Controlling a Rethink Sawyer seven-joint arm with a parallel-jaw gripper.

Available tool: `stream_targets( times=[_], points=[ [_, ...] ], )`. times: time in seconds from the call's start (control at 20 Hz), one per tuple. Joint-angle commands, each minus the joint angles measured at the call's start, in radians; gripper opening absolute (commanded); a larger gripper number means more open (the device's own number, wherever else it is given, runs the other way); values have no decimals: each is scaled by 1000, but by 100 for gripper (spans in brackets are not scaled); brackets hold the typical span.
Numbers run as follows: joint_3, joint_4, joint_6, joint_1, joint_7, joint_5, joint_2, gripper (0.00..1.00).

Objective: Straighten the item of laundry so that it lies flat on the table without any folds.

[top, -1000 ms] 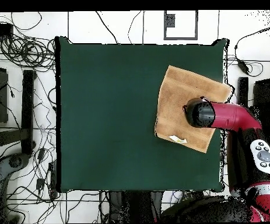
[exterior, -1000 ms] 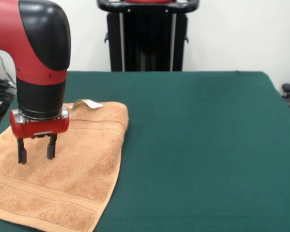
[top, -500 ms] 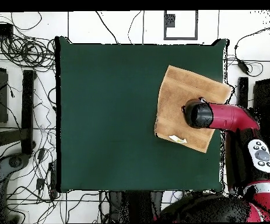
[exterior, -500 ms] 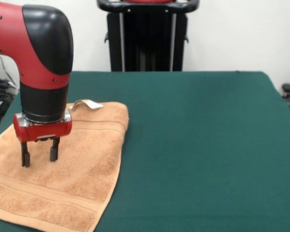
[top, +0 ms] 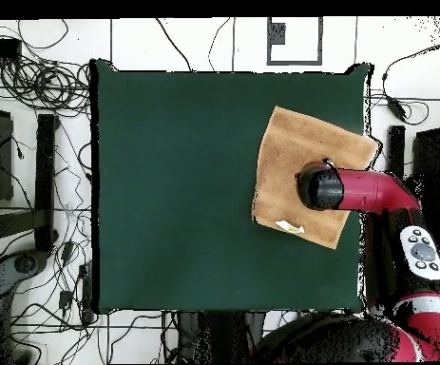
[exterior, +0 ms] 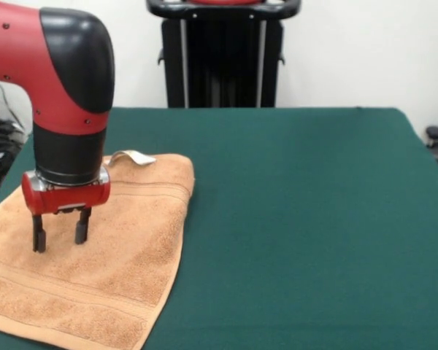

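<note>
One red and black arm (exterior: 69,109) comes down on your left in the front view, its last link vertical and the wrist pointing straight down at the towel (exterior: 95,255). Your gripper (exterior: 58,233) hangs just above the cloth with its two black fingers (exterior: 38,238) spread apart and nothing between them; whether the tips touch the pile you cannot tell from this angle. From overhead you see the arm reach in across the bench's right edge, its black wrist (top: 318,186) sitting over the middle of the towel (top: 285,157). Around the bench (exterior: 299,219) you have a black stand (exterior: 223,55) against the white wall behind it in the front view, and tangled cables (top: 33,76) on the floor along the left side in the overhead view. Nothing lies on the green cloth between you and the towel. The towel sits near the bench's right edge in the overhead view, turned at a slant to the bench's sides, with one corner reaching that edge. It looks orange-tan, roughly square and spread out in a single layer, with woven band stripes running across it near the front edge and again near the far edge in the front view. Its small white tag (exterior: 131,157) curls up at the far edge, just beside the arm.
</note>
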Motion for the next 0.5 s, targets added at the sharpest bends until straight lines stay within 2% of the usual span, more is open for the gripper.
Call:
stream_targets(
  times=[0.05,0.25,0.5],
  points=[
    [-24,48,-83,104,73,-119,145,100],
    [-115,-3,-53,177,118,-173,156,100],
    [-189,-33,-39,227,158,-201,173,100]
  ],
)
